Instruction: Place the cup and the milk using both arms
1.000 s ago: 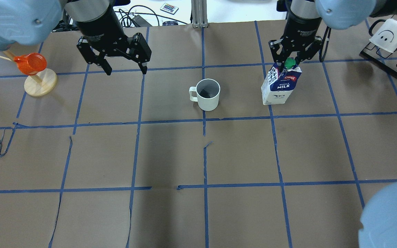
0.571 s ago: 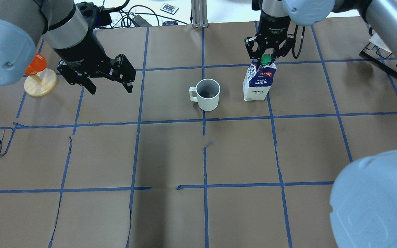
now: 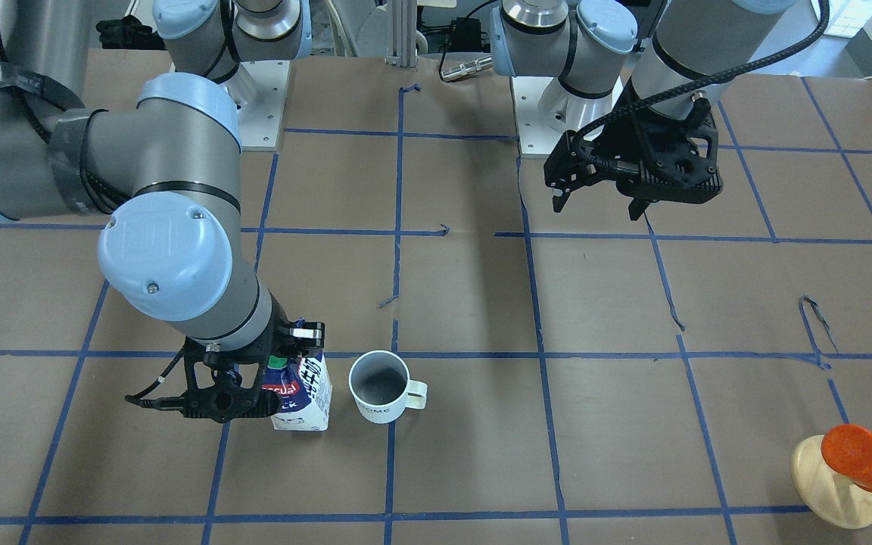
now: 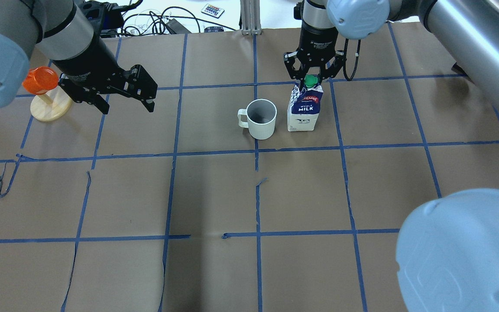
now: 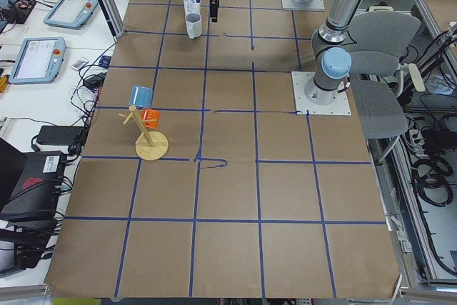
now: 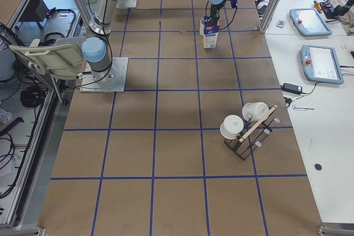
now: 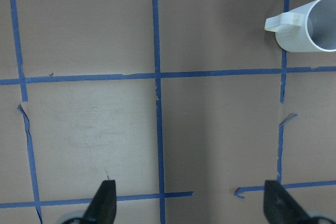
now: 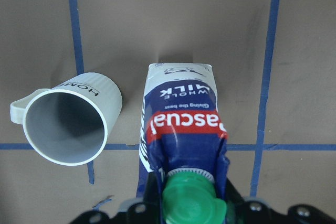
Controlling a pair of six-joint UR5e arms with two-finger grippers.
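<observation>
The white cup (image 4: 258, 119) stands upright near the table's far middle, handle to its left; it also shows in the front view (image 3: 380, 386) and both wrist views (image 8: 65, 127) (image 7: 310, 24). The blue and white milk carton (image 4: 303, 110) stands upright close to the cup's right, with a narrow gap between them. My right gripper (image 4: 312, 78) is shut on the carton's top at the green cap (image 8: 189, 203). My left gripper (image 4: 126, 106) is open and empty, hanging above the table left of the cup (image 3: 596, 210).
A wooden stand (image 4: 50, 106) holding an orange cup (image 4: 39, 80) is at the far left, just beyond my left gripper. A black rack with white mugs (image 6: 246, 128) sits on the right side. Cables and a remote (image 4: 212, 9) lie past the far edge.
My right gripper has carried the milk carton leftward until it is beside the cup. My left gripper has moved left, away from the cup, still open.
</observation>
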